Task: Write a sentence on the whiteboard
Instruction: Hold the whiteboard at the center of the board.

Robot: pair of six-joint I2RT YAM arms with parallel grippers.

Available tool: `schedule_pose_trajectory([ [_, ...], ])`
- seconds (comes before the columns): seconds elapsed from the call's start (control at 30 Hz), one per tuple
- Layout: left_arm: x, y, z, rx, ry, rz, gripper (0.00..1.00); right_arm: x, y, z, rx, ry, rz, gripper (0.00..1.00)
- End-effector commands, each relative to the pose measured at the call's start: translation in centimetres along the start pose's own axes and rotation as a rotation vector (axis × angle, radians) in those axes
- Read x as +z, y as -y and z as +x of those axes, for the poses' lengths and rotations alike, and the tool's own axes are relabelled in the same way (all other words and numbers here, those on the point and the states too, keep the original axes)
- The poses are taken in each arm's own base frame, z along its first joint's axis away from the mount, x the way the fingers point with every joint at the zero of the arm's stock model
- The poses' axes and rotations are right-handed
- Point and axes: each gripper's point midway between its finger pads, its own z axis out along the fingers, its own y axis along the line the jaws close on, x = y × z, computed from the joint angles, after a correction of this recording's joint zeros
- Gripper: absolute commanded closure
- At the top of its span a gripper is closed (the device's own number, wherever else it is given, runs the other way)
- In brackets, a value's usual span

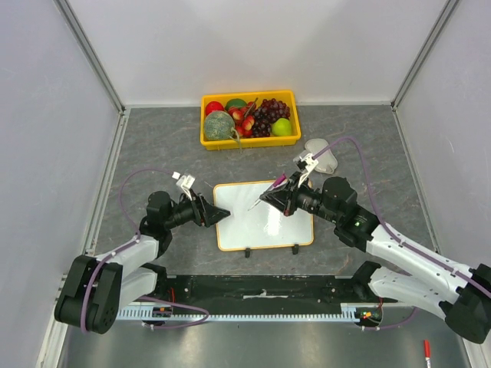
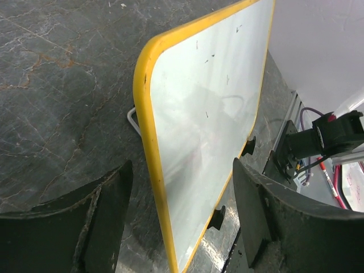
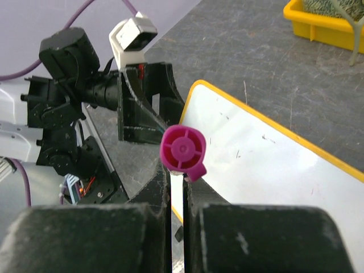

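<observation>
Both end effectors are at the whiteboard (image 1: 268, 226). The left end effector (image 2: 182, 170) is at the board's left edge with its jaws open. One dark finger (image 2: 102, 210) sits on each side of the yellow-orange rim, and I can see a gap on both sides, so nothing is clamped. The right end effector (image 3: 177, 193) reaches in over the board's far right part and is closed tight on a marker (image 3: 182, 151). The marker's magenta cap end sticks up out of the fingers, and its pale body slants down toward the board's far left area. From where I stand I cannot tell whether the tip touches the surface, since the fingers hide it in the wrist view.

The whiteboard lies on the grey stone-patterned table (image 1: 368, 138), between the two arms. Its white face carries a few small dark specks and a soft glare. Two small black feet (image 1: 248, 251) stick out at its near edge, and a bit of white wire (image 2: 132, 120) shows under the rim on the left side.

Beyond the board's far edge, well apart from it, sits a yellow fruit tray (image 1: 253, 142) holding grapes, a green apple, strawberries and a melon. Off the board's far right corner lies a pale grey lobed thing (image 1: 321, 153) that I cannot identify. Well to the near right of the board lies a small red pen (image 1: 426, 350).
</observation>
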Motion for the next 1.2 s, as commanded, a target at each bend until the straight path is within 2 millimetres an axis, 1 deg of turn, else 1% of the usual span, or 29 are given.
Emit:
schedule_pose_trajectory([
  [0.0,-0.1,0.8,-0.5,0.079,0.029,0.059,0.25,1.0,-0.7,-3.9,-0.035,0.157,0.009,1.0],
  [0.07,-0.1,1.0,-0.2,0.079,0.026,0.075,0.26,1.5,-0.6,-3.9,-0.037,0.168,0.014,1.0],
  [0.17,0.1,0.9,0.0,0.062,0.011,0.08,0.33,2.4,-0.4,-3.4,-0.044,0.171,0.029,1.0],
  [0.23,0.3,0.8,0.2,0.044,-0.003,0.085,0.39,2.8,-0.2,-3.2,-0.056,0.174,0.045,1.0],
  [0.33,0.4,0.9,0.4,0.031,-0.015,0.097,0.49,3.5,-0.2,-3.0,-0.079,0.179,0.062,1.0],
  [0.4,0.5,0.9,0.4,0.024,-0.021,0.101,0.6,3.9,-0.4,-2.9,-0.094,0.177,0.065,1.0],
  [0.5,0.4,0.8,0.5,0.025,-0.025,0.097,0.71,4.2,-0.2,-3.0,-0.114,0.192,0.102,1.0],
  [0.57,0.4,0.7,0.5,0.025,-0.024,0.088,0.81,4.4,0.1,-3.1,-0.123,0.2,0.123,1.0],
  [0.73,0.4,0.4,0.6,0.021,-0.024,0.069,0.98,4.4,-0.1,-3.0,-0.13,0.211,0.144,1.0],
  [0.8,0.4,0.3,0.6,0.012,-0.025,0.061,0.98,4.2,-0.2,-3.3,-0.129,0.227,0.153,1.0],
  [1.0,0.5,0.1,0.8,-0.007,-0.034,0.056,0.98,3.9,-0.2,-3.5,-0.143,0.252,0.189,1.0],
  [1.17,0.6,-0.1,0.8,-0.014,-0.039,0.052,0.98,4.6,-0.3,-3.1,-0.16,0.245,0.201,1.0],
])
